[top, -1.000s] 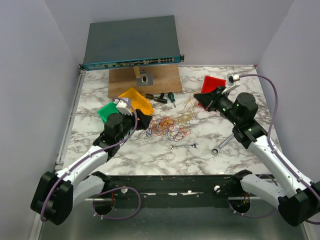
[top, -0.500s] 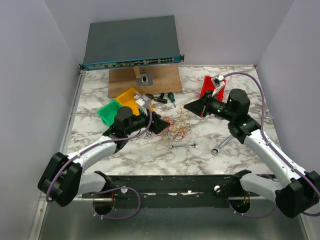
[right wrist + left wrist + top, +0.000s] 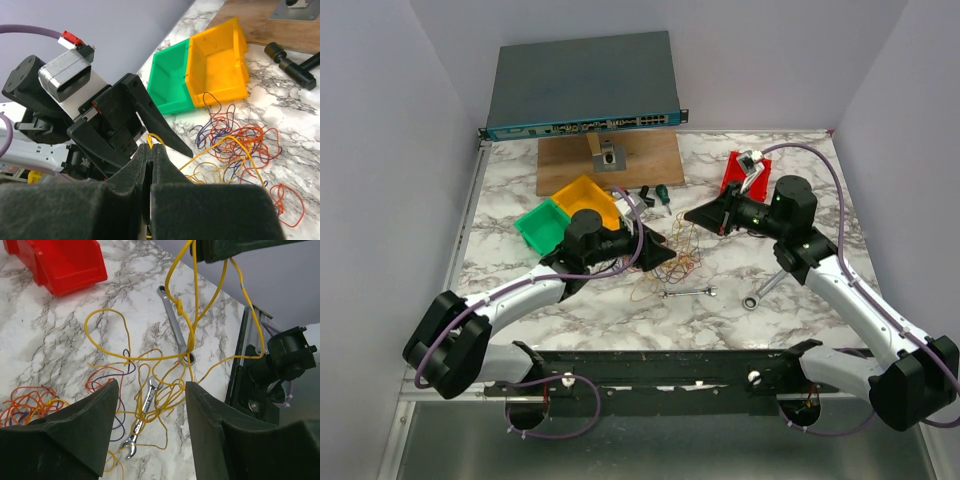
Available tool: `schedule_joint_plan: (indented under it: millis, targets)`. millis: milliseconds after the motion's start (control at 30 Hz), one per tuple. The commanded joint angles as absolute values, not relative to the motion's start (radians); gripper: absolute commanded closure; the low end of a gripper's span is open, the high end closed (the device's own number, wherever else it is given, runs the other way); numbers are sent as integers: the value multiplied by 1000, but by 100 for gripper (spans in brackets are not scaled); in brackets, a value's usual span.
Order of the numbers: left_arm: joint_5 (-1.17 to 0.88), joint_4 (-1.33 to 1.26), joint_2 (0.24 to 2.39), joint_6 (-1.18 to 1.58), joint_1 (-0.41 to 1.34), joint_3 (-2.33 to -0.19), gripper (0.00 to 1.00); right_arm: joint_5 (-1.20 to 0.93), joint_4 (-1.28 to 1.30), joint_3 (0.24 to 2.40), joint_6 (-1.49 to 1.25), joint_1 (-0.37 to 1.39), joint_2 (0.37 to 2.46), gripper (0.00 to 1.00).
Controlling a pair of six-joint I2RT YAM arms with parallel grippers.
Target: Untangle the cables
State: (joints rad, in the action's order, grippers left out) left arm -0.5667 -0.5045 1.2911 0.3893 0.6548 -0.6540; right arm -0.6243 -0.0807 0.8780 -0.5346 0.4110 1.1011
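The cables (image 3: 668, 262) are lying in a loose heap mid-table, between the two grippers, near a small combination wrench (image 3: 688, 293). Task is looking early. Orange and dark loops (image 3: 240, 137) are sitting bunched together just in front of the yellow bin (image 3: 220, 60) and green bin (image 3: 172, 75), and no wire is lying clearly apart from the rest.

The right gripper (image 3: 150, 146) is clamping shut on a yellow strand (image 3: 192, 315) and holding it up off the marble. That strand is running steeply upward, long axis near vertical, from the heap to the right gripper's tips. Its lower end is hooking through other yellow loops, with what looks like a knot partway up, so it is not free yet.

The left gripper (image 3: 151, 390) is hovering well above the table with jaws apart, gripping nothing, with yellow loops and the wrench showing in the gap below. The red bin (image 3: 60, 265) is sitting beyond the heap and holding no wire.

What is remaining, judging from this: pinning the heap, pulling the yellow strand clear, then separating the orange and dark loops.
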Motion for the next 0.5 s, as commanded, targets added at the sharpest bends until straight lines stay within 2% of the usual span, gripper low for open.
schedule_joint_plan:
  millis: [0, 200, 300, 367, 467]
  targets:
    - [-605, -634, 1299, 400, 657, -641, 43, -688, -112, 872, -553, 409, 1107, 99]
    - [-591, -622, 1339, 380, 695, -678, 44, -729, -151, 854, -584, 412, 1118, 99]
    - [-589, -640, 1345, 384, 702, -677, 52, -729, -161, 842, -589, 426, 1121, 99]
    - [-593, -654, 1352, 394, 704, -680, 63, -720, -166, 827, -587, 441, 1124, 99]
    - [-597, -669, 1358, 409, 703, -680, 97, -700, -177, 798, -588, 465, 1136, 98]
